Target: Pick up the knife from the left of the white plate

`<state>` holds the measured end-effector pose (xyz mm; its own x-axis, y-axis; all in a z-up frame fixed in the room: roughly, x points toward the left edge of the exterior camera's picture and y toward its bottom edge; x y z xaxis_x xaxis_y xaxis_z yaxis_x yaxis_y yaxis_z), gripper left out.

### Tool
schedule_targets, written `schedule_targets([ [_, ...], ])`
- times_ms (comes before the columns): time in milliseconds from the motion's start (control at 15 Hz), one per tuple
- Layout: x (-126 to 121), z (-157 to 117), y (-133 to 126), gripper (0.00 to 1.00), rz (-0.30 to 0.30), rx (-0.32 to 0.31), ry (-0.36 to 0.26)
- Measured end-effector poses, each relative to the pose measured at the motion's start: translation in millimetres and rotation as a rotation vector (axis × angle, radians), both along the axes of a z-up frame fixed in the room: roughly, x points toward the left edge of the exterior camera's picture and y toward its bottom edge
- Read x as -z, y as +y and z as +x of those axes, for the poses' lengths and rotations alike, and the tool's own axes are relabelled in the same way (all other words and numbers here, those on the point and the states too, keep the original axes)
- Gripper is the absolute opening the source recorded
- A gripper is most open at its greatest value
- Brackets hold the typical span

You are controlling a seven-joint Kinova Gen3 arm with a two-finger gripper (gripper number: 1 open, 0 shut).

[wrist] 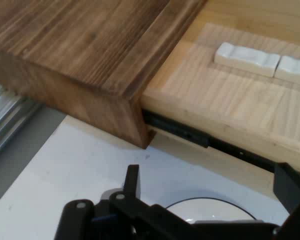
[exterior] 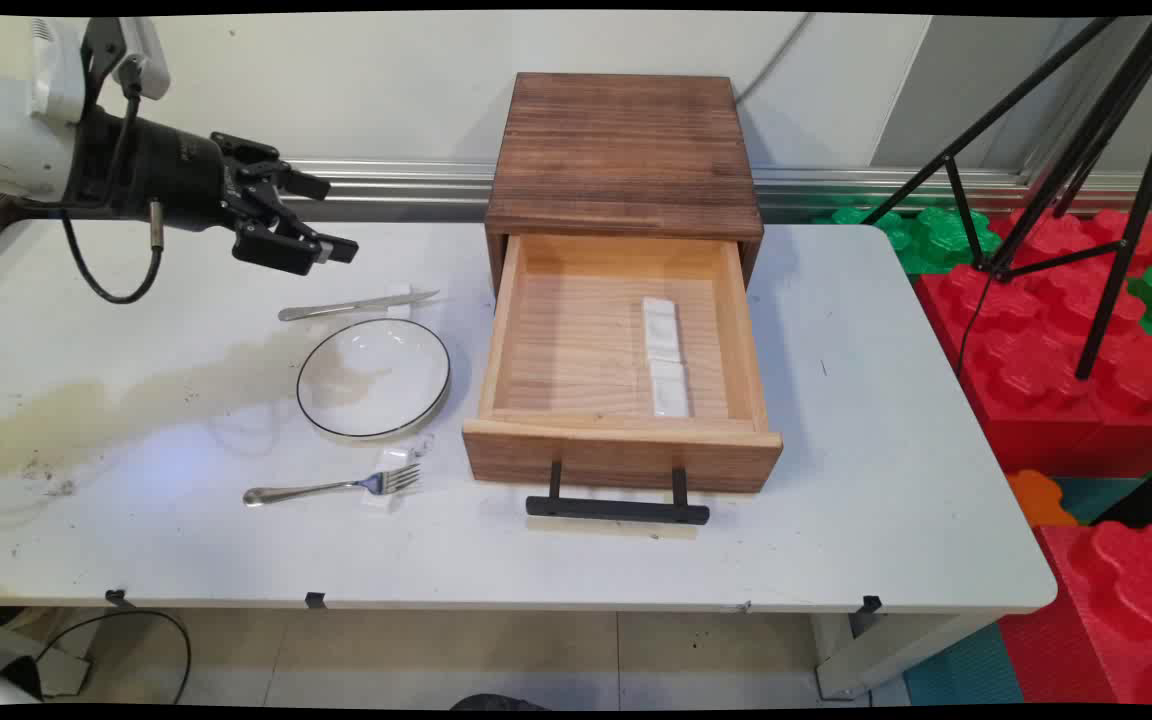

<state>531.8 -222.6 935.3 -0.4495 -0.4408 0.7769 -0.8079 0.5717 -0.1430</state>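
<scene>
Table: white, with a brownish shadow spread over its left part.
Cabinet: a dark wooden box set at the table's back edge; its corner is seen in the hand view.
Drawer: pulled out toward the near side, of pale wood, with a black bar handle at the front; a black slide rail is shown along its side in the hand view.
Arm: brought in from the upper left, held above the table's back left part.
Gripper: empty, its fingers spread apart, nothing touched; the knife is nearest, below it.
Plate: white with a dark rim, left of the drawer.
Knife: laid just behind the plate.
Fork: laid in front of the plate.
White rests: two, end to end inside the drawer, right of its middle.
</scene>
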Motion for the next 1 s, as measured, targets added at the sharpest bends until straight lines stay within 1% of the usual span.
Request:
schedule_targets([
  [133,1,3,2,1.0,0.016,-0.031,0.002],
  [267,2,8,3,1.0,0.036,-0.058,-0.015],
  [467,3,15,-1,1.0,0.057,-0.081,-0.046],
  [600,6,24,-8,1.0,0.077,-0.099,-0.085],
  [800,12,35,-24,1.0,0.105,-0.114,-0.149],
  [1000,21,43,-47,1.0,0.145,-0.109,-0.228],
])
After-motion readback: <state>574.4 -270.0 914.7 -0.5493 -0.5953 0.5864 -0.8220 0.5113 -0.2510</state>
